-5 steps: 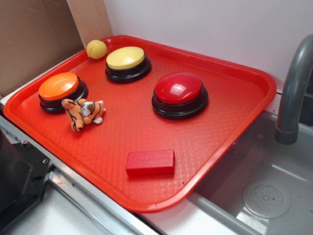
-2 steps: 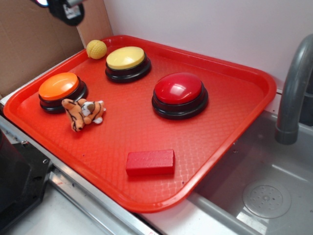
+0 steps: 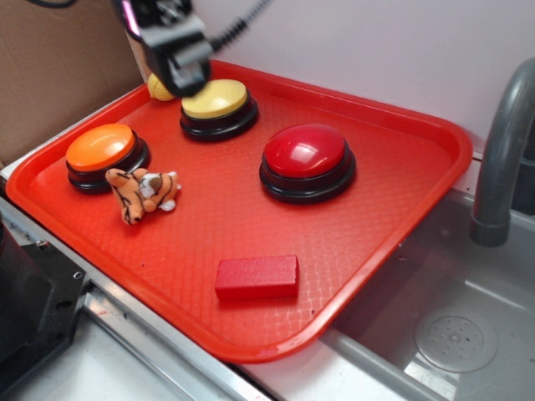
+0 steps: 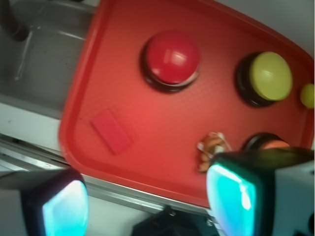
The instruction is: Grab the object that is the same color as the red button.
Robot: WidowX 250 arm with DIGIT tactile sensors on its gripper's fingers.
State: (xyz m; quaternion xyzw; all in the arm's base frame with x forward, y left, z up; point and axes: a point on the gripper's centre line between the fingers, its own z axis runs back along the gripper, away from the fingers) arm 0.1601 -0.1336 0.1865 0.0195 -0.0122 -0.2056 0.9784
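Two fingers [image 4: 229, 194] of the gripper [image 3: 180, 63] stand spread wide and empty, high over the tray's [image 3: 401, 209] front-left edge. The block [image 3: 257, 276] lies flat near the front rim, well apart from the red button [image 3: 307, 159]. It looks rigid, light and matte; pinch across its narrow sides. The tray also holds a yellow button [image 3: 219, 107], orange button [image 3: 106, 153], tiger [image 3: 142, 191] and ball [image 3: 156, 87].

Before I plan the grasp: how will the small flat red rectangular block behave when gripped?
The small flat red rectangular block looks rigid, so it probably won't flex. Lying flat on the red plastic tray, it shouldn't roll or tip. Its matte faces likely grip well.
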